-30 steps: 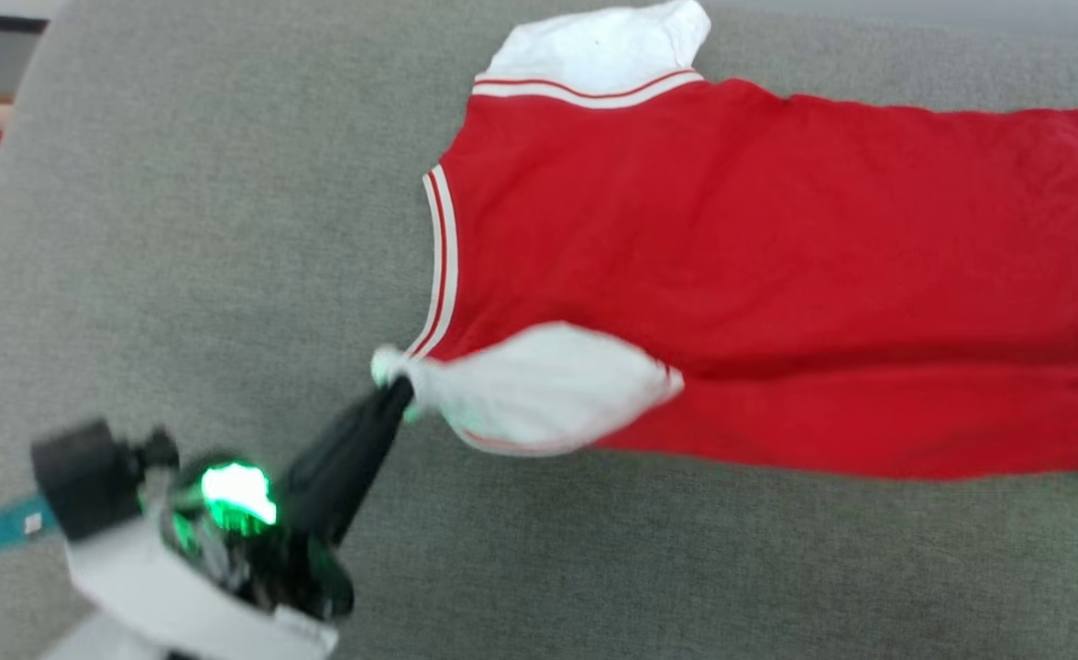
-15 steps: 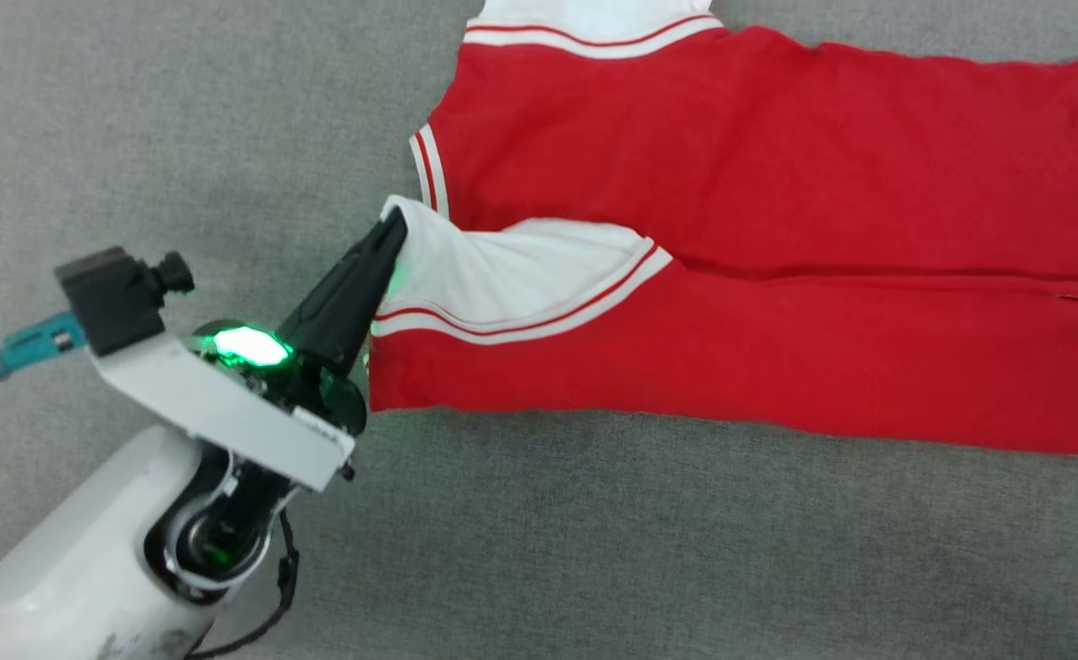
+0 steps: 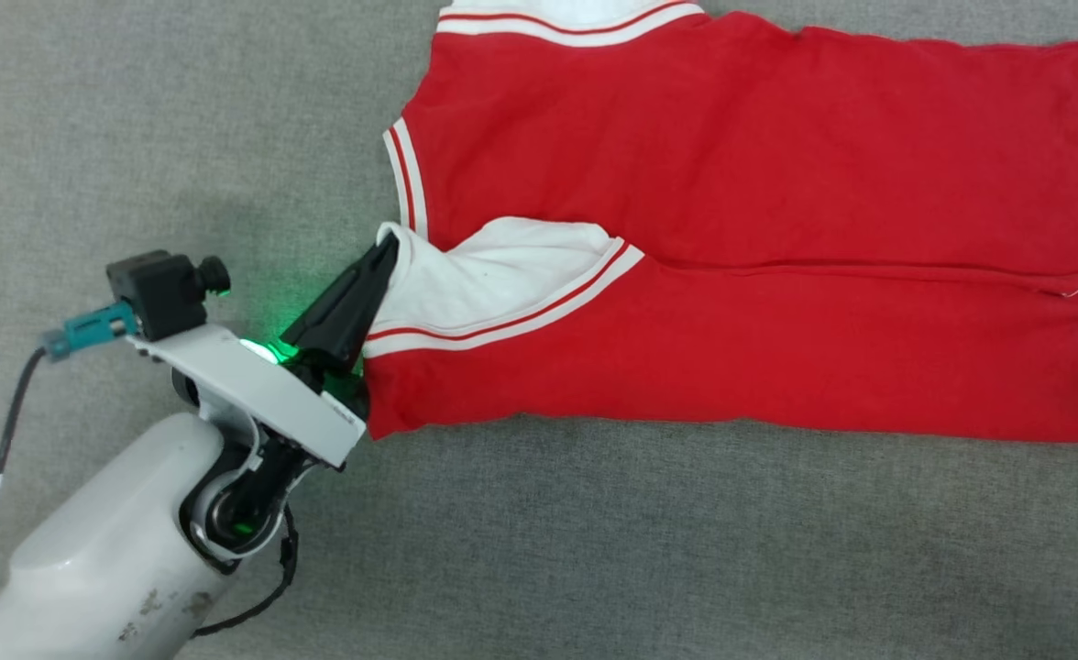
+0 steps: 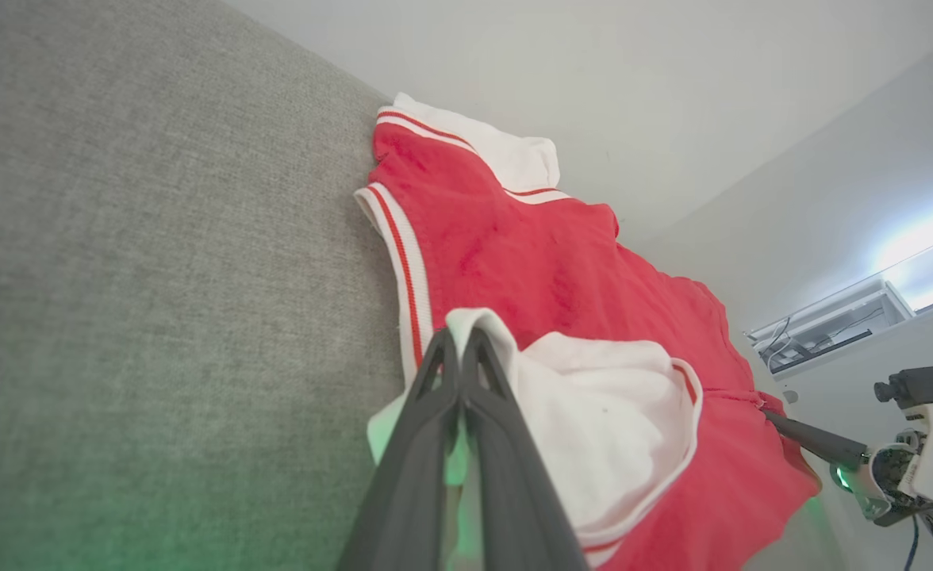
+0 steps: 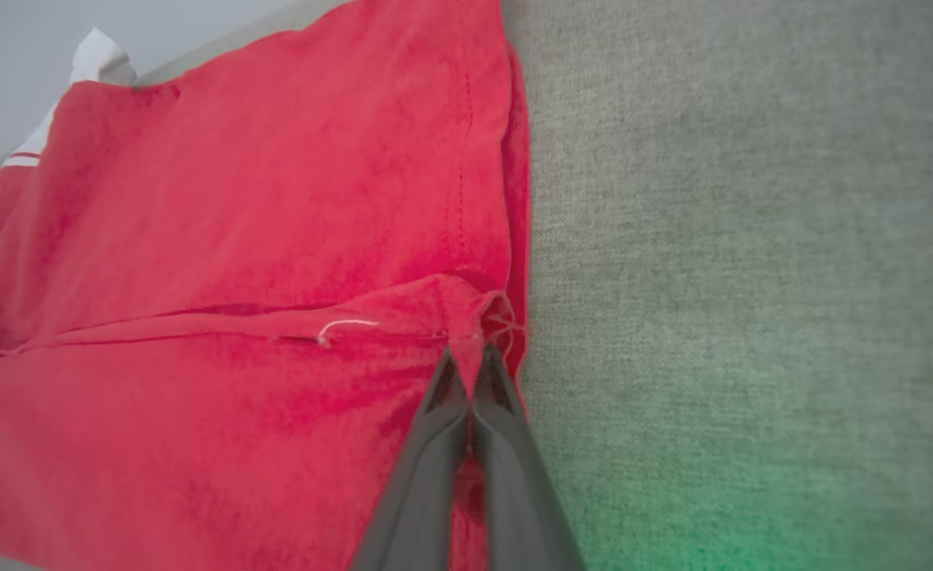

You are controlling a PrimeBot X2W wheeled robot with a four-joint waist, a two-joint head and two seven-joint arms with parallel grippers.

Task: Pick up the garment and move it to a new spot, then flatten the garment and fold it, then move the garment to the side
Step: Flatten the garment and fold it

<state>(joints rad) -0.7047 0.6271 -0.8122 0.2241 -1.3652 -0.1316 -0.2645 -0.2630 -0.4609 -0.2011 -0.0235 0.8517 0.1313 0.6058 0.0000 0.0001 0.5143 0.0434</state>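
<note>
Head view: left tool point(image 3: 383, 249) pinches garment point(image 3: 731, 183) on grey surface point(image 3: 181, 137)

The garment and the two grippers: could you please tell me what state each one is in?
garment: lying on the grey surface, near side folded over onto itself, white sleeve on top.
left gripper: shut on the white sleeve.
right gripper: shut on the hem.

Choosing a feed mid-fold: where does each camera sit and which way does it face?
Head: above, facing down on the shirt on grey fabric; left hand and pale forearm show.
Left wrist: looks along the left hand's shut fingers over the white sleeve; right hand beyond.
Right wrist: looks along the right hand's shut fingers at the shirt's hem.
Shared: head and left wrist both show the pinched sleeve.
</note>
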